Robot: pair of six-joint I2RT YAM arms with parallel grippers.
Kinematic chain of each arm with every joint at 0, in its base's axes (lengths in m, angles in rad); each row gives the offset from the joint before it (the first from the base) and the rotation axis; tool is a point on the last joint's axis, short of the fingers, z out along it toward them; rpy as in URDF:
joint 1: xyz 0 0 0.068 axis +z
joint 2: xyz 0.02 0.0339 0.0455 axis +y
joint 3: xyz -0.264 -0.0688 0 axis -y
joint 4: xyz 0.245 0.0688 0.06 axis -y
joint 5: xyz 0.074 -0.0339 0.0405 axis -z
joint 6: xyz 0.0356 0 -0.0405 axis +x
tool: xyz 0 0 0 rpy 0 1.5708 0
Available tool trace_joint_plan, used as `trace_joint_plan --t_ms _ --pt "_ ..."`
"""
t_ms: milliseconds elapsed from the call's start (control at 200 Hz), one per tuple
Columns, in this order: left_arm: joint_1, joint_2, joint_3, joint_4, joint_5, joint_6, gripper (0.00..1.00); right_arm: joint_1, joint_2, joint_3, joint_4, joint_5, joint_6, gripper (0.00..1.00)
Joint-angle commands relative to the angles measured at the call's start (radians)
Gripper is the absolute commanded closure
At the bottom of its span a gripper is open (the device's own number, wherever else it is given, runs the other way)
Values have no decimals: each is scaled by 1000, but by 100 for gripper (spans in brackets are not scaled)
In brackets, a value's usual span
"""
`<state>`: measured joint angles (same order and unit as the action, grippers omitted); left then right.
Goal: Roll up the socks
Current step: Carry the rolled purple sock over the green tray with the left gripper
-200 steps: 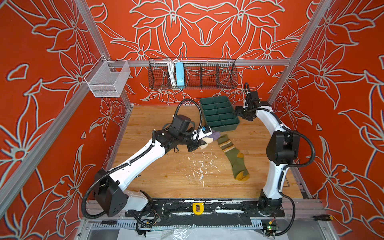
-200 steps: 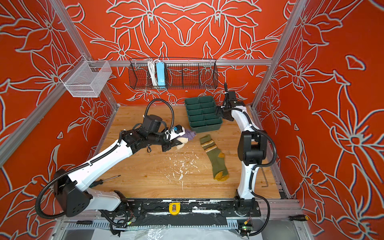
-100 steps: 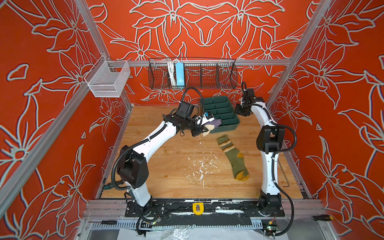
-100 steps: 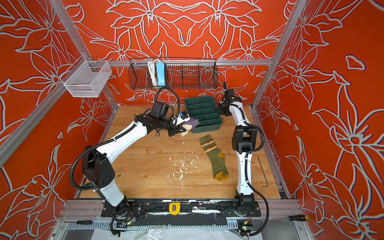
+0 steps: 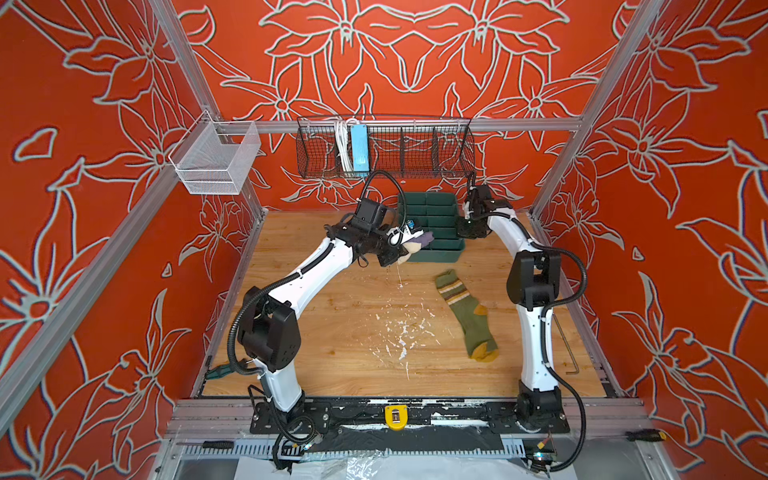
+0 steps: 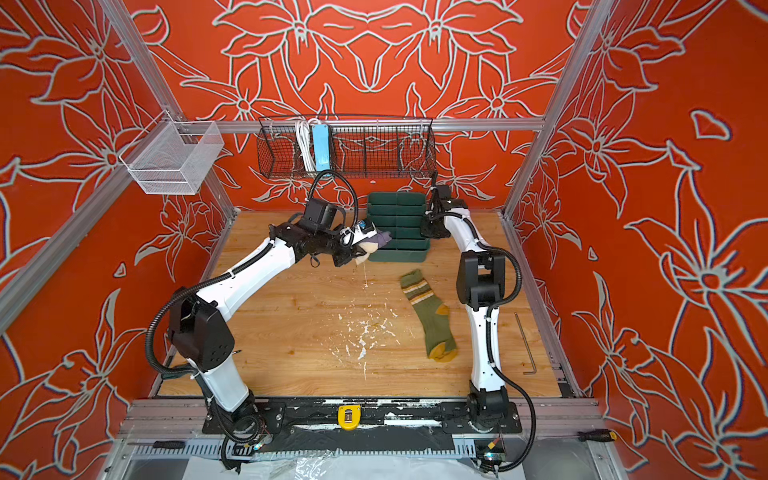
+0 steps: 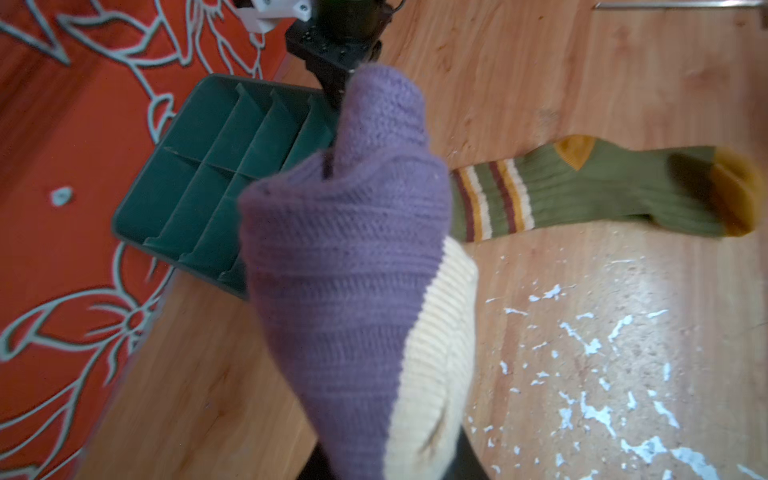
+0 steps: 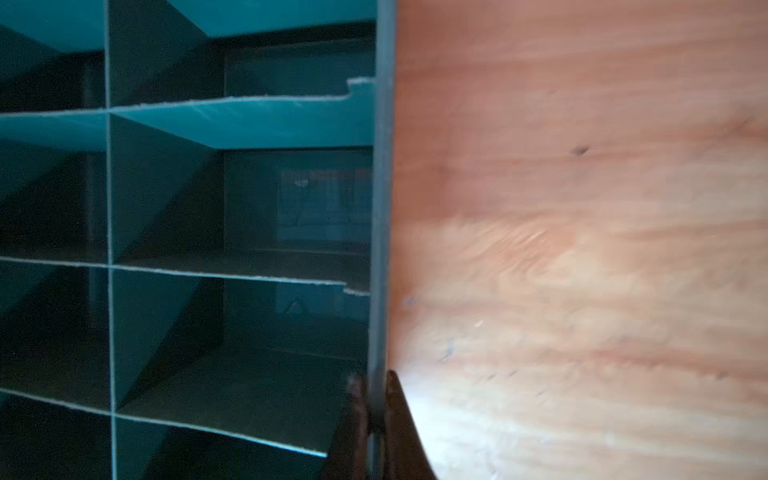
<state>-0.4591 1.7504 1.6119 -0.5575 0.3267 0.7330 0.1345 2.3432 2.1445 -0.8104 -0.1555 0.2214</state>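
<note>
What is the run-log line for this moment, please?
left gripper: shut on bundled purple sock, raised beside green tray | right gripper: shut on tray wall | olive sock: flat on table, unrolled

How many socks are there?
2. The purple sock is bunched up in the left gripper, by the green divider tray. The olive green sock lies flat on the wooden table. The tray's visible compartments hold none.

Orange floral walls (image 5: 415, 62); wood floor (image 5: 332, 353); black wire basket (image 5: 415, 153).
</note>
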Motion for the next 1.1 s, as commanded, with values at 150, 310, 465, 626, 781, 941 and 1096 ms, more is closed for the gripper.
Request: trace_joint_plan --t_ms 150,310,465,626,781,941,1096 --pt "24 -199 -102 8 -220 168 100 197 -170 -169 82 54 76 100" --pt "46 -285 -213 8 -284 296 100 294 -257 -329 166 69 239 100" --pt "100 -331 -289 -14 -248 358 100 365 -389 -561 319 99 403 100" --pt "151 -378 -392 -15 -130 382 100 427 -472 -696 393 124 470 100" --pt "163 -379 -472 36 -101 391 100 456 -468 -720 390 98 471 100" --pt "164 -334 -436 26 -102 393 100 455 -471 -712 368 12 408 62" --pt "163 -304 -428 40 -103 412 100 455 -554 -746 330 -21 364 18"
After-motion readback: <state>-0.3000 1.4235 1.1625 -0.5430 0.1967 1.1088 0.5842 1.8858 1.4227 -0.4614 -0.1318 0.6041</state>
